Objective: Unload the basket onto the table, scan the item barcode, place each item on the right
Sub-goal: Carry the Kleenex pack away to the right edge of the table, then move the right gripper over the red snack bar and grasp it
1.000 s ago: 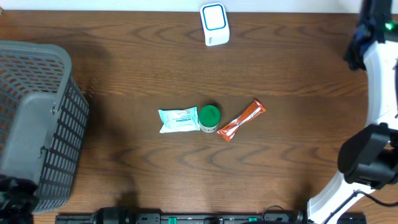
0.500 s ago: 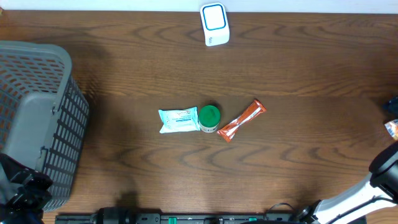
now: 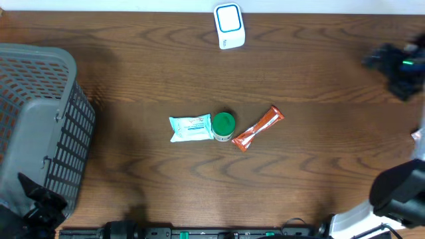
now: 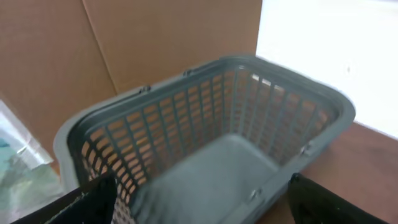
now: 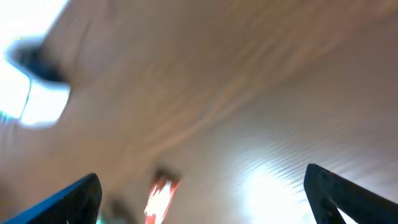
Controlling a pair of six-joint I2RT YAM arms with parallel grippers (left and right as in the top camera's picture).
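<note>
- Dark wood-grain table [image 3: 319,166] is serving as the work surface, with a pale strip of wall showing along its far edge.
- Three candidate items are lying in a row at the table's centre, none of them lifted. A teal-and-white packet [image 3: 191,128] is touching a green-lidded jar [image 3: 223,124] at its right end, and an orange snack bar [image 3: 258,128] is lying aslant just beside the jar.
- No barcode is showing on any item from above, so whichever is chosen will probably need turning once it is picked up.
- White scanner [image 3: 229,25] with a blue-framed window is standing at the far edge, well apart from the items. This placement is suggesting that an item must be carried to it.
- Grey mesh basket [image 3: 40,119] is sitting at the left edge. It is looking empty in the left wrist view and is probably there to receive scanned goods.
- Right gripper [image 5: 205,196] is hanging over the right side of the table with its fingers spread wide and nothing between them. Its wrist view is badly smeared, and the bar and scanner are appearing there only as blurs.
- Left gripper [image 4: 202,199] is hovering by the basket's near corner, released and empty, and is facing into the basket.
- As a judgement, the task is already under way, and the next move is calling for a reach to the central row.
</note>
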